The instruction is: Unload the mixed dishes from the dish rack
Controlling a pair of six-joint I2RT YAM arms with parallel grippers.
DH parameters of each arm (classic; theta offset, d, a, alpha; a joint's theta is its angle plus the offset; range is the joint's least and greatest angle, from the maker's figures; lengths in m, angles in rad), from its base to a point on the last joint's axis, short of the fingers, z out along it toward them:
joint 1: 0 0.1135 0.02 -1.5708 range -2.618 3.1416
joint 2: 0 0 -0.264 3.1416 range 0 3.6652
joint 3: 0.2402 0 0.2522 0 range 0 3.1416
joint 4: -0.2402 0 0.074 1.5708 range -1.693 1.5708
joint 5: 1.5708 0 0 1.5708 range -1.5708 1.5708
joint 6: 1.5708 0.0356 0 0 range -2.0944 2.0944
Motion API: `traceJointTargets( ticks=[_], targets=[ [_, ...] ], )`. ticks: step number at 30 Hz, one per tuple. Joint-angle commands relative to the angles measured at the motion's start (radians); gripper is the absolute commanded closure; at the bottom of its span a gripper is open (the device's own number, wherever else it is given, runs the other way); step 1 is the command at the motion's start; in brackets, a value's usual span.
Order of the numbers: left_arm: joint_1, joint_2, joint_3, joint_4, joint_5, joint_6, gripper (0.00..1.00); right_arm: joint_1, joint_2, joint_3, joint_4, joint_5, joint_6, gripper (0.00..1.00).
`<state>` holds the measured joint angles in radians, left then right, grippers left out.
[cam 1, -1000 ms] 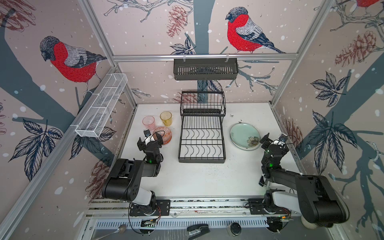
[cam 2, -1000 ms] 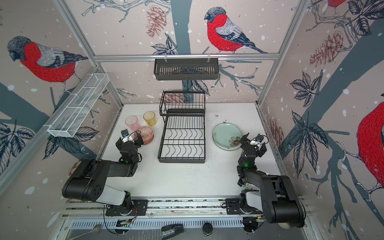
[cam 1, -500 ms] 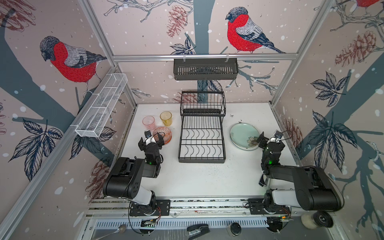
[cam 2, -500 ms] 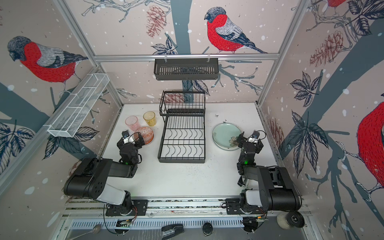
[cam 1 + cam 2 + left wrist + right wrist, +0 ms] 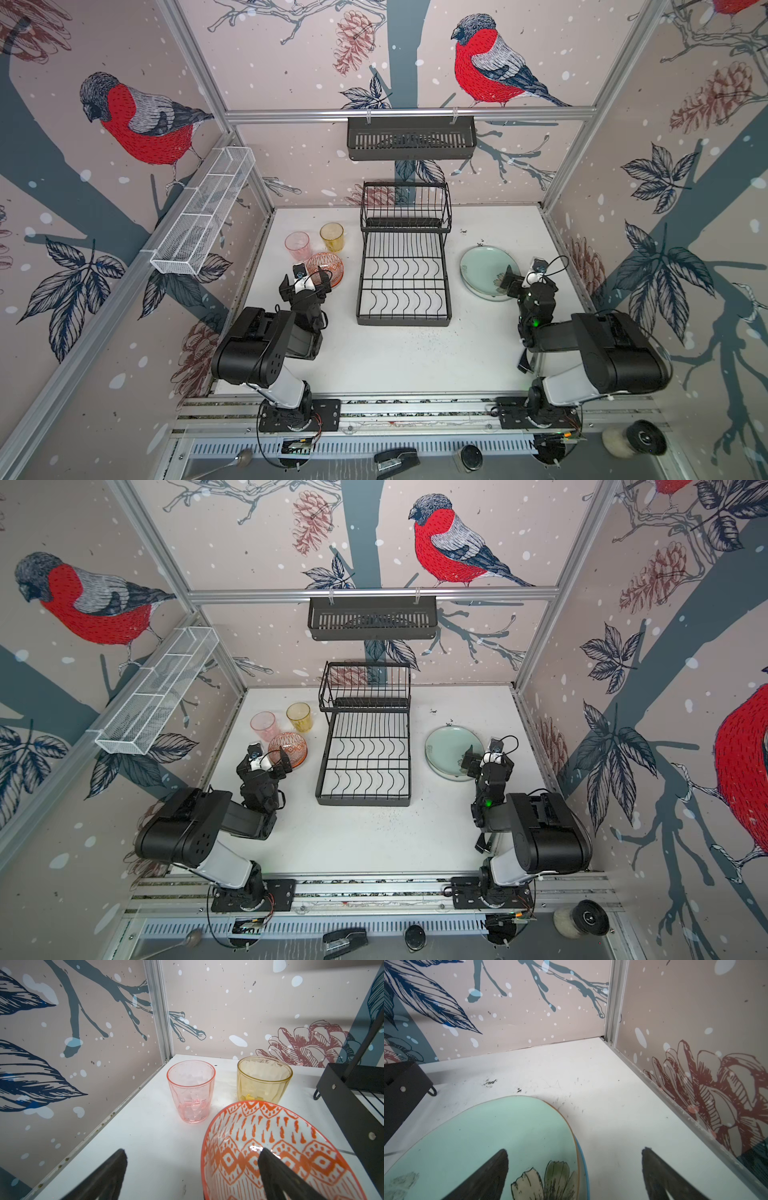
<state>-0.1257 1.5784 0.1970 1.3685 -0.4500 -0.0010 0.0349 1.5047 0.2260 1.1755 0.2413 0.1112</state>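
Left hand (image 5: 306, 283): hanging spread, empty; orange bowl (image 5: 328, 266) sitting just ahead, one finger over it.
Right hand (image 5: 528, 280): gaping empty, mint plate (image 5: 482, 266) lying just ahead.
Dish rack (image 5: 403, 320): standing bare between both.

Black shelf basket (image 5: 411, 139), white mesh tray (image 5: 202, 211) hang on rails.

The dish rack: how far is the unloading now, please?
Done: the dish rack looks empty; the pink tumbler, amber tumbler and orange bowl stand on the table left of it, the mint plate right. In hand: nothing; the left end effector, open, straddles the bowl's rim, the right end effector, also open, the plate's edge. Left: nothing visible.
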Motion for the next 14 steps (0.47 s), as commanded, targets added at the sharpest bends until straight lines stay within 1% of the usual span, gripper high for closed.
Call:
traceJointTargets(
  ticks=[1, 12, 14],
  targets=[
    [0.000, 0.000, 0.003, 0.043, -0.014, 0.008, 0.02, -0.001, -0.002, 0.006, 0.032, -0.020, -0.021, 0.00],
    [-0.002, 0.002, 0.009, 0.036, -0.013, 0.008, 0.02, -0.002, -0.004, 0.004, 0.030, -0.020, -0.021, 0.00],
    [-0.002, 0.002, 0.005, 0.040, -0.013, 0.009, 0.02, 0.012, -0.013, -0.003, 0.049, -0.004, -0.037, 0.00]
  ],
)
